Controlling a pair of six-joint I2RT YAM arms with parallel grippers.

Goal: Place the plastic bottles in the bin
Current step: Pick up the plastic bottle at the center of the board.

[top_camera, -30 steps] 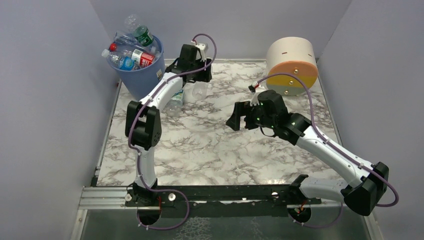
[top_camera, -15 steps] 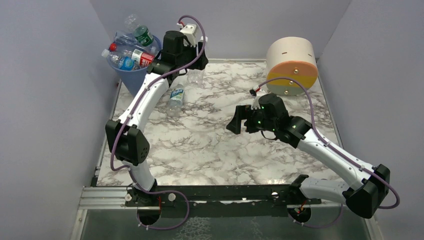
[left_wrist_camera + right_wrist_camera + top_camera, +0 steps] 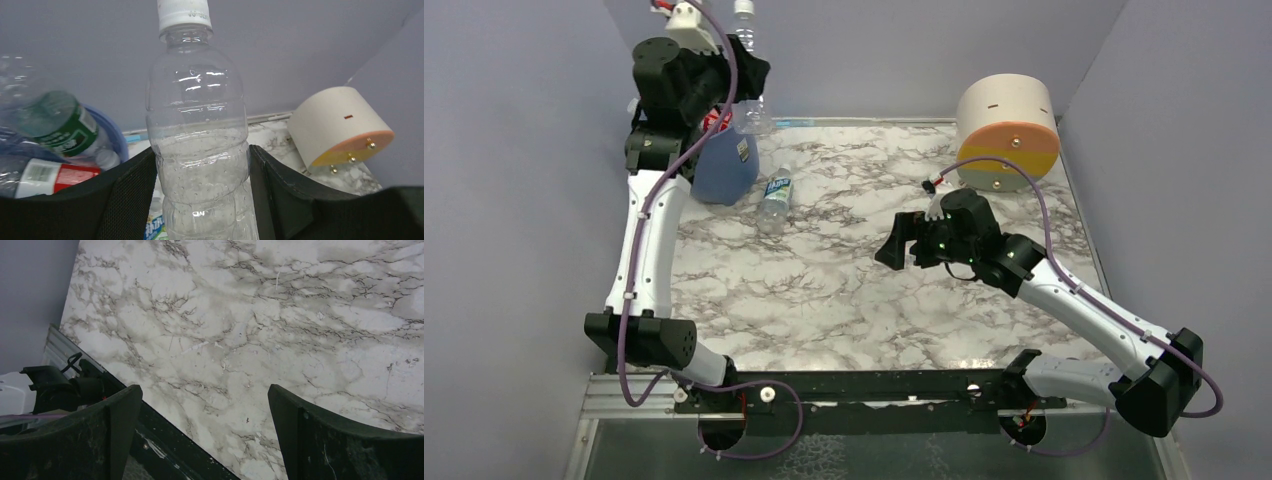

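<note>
Gripping a clear bottle [image 3: 197, 130] by its lower body, the left gripper [image 3: 200, 167] holds it upright, high at the back of the workspace. The white cap stands above the fingers, and both black pads press on the bottle's ribbed sides. Just below the gripper sits the blue bin [image 3: 114, 136], heaped with bottles: a green-labelled bottle [image 3: 55, 125] lies tilted on top, with a red-labelled bottle [image 3: 50, 175] just under it. In the top view the arm hides most of the bin's mouth. A blue-labelled bottle [image 3: 776, 195] lies on its side on the marble table [image 3: 844, 290], just beside the bin's base, well below the gripper. The right gripper [image 3: 205, 405] hangs over bare marble, jaws spread wide with nothing between them. The cream and orange drum [image 3: 1007, 130] stands beyond it.
</note>
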